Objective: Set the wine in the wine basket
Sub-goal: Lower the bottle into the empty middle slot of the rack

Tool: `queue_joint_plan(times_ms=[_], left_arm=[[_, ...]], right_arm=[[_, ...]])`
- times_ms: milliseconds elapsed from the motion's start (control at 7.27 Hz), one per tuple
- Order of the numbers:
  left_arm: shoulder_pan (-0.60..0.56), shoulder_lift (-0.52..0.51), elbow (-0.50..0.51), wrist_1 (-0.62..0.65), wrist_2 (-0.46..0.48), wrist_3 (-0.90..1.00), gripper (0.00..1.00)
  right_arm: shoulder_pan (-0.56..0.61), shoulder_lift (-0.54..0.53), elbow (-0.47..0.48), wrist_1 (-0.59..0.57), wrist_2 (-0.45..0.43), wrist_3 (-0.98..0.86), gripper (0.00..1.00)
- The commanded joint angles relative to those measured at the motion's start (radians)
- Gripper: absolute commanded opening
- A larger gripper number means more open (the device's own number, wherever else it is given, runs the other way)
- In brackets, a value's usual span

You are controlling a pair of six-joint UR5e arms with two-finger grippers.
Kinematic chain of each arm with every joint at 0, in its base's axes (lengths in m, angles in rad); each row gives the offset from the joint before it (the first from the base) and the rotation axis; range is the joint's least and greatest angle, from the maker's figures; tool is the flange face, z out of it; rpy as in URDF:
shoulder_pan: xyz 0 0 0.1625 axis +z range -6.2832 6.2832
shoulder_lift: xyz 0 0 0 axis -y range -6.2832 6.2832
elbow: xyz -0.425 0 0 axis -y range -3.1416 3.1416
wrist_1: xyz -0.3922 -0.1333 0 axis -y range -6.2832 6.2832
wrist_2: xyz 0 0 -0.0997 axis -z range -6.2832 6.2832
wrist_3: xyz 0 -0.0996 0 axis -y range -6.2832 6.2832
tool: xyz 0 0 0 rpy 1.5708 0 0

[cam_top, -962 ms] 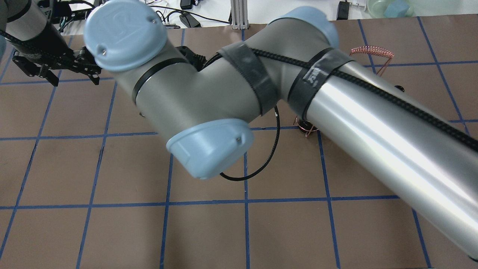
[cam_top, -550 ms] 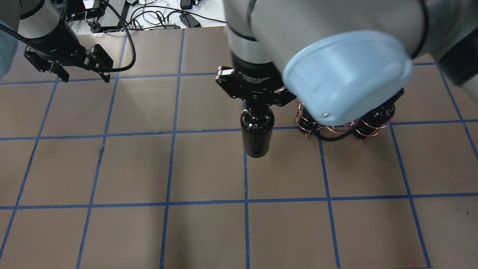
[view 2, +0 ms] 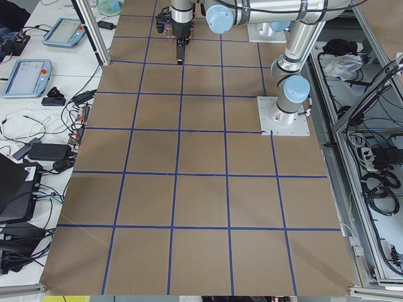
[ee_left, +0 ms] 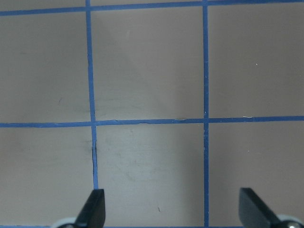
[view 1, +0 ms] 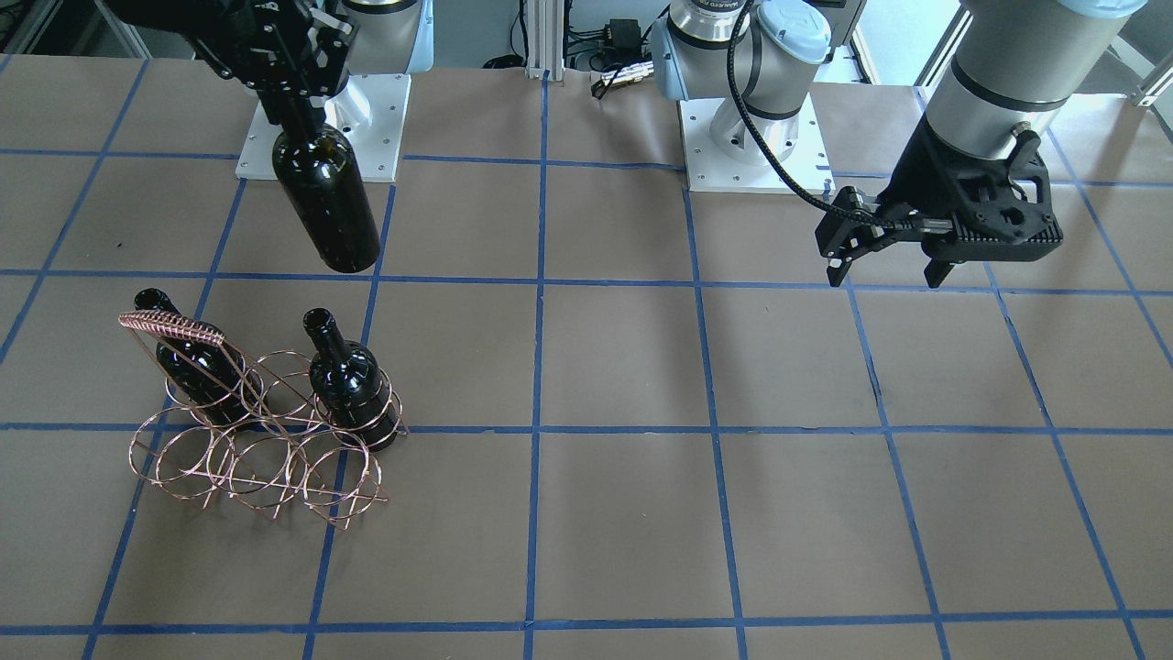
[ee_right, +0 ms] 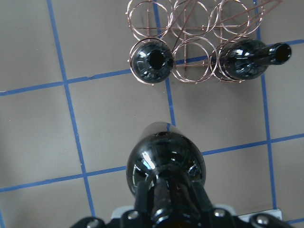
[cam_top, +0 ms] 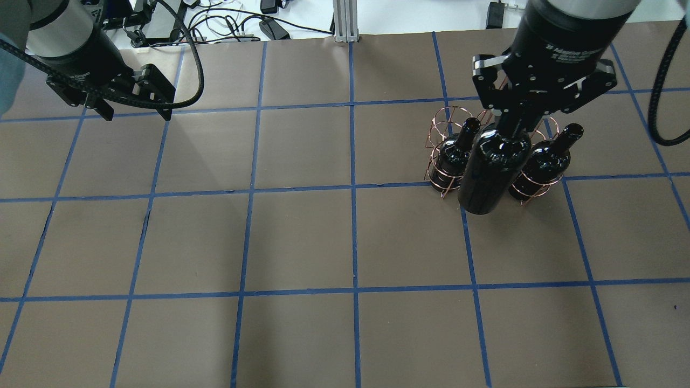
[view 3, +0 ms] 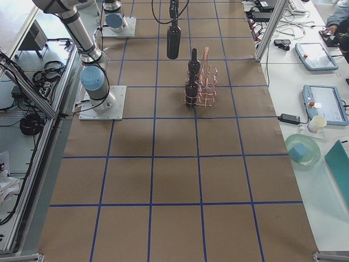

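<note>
My right gripper is shut on the neck of a glossy black wine bottle, which hangs tilted above the table. It hangs on the robot's side of the copper wire basket. In the front-facing view the held bottle is clear of the basket. Two more bottles stand in the end rings of the row nearest the robot. The ring between them is empty, as the right wrist view shows past the held bottle. My left gripper is open and empty, far off at the left.
The basket's tall slanted coil-wrapped handle rises over its far end. Brown paper with a blue tape grid covers the table. The arm bases stand at the robot's edge. Cables and devices lie beyond the far edge.
My right arm has swung the bottle from the table's middle rightward to the basket, uncovering the basket in the overhead view. The left gripper has shifted slightly right and stays open.
</note>
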Motion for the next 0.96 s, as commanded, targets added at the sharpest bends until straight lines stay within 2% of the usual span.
queue_joint_plan(times_ms=[0,550,825], left_arm=[[-0.01,0.014,0.0,-0.034,-0.022,0.0,1.0],[-0.009,0.014,-0.008,-0.051,-0.021,-0.002,1.0],[-0.009,0.017,-0.008,-0.055,-0.009,0.009,1.0]], right_arm=[[-0.158,0.006,0.006,-0.051,0.016,-0.13,0.0],[-0.163,0.054,0.132,-0.302,0.017,-0.139,0.0],[-0.163,0.057,0.134,-0.332,0.057,-0.136,0.0]])
